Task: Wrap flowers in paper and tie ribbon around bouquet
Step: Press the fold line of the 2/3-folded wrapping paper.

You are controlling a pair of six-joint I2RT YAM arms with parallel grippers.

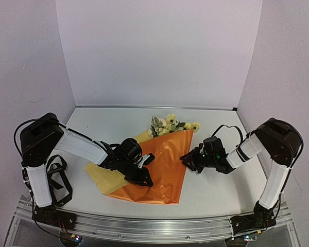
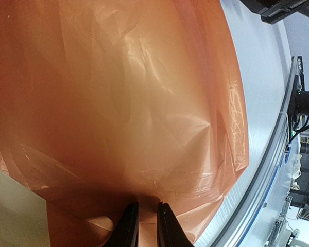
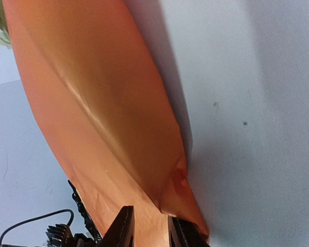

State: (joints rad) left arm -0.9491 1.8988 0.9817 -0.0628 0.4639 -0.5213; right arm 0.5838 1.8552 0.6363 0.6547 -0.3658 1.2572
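The orange paper (image 1: 167, 164) lies folded over the flowers (image 1: 167, 123), whose pale yellow blossoms and green leaves stick out at the far end like a loose bouquet. A pale yellow backing sheet (image 1: 100, 177) shows at the left. My left gripper (image 1: 146, 179) rests on the paper's near left part. In the left wrist view the left gripper (image 2: 147, 208) is shut on a fold of paper (image 2: 144, 103). My right gripper (image 1: 186, 158) is at the paper's right edge. In the right wrist view the right gripper (image 3: 150, 218) pinches that orange edge (image 3: 92, 103). The stems are hidden.
Dark loops (image 1: 59, 180) hang beside the left arm's base; I cannot tell whether they are the ribbon or cables. The table's metal front rail (image 1: 154, 226) runs just below the paper. White walls close off the back and both sides.
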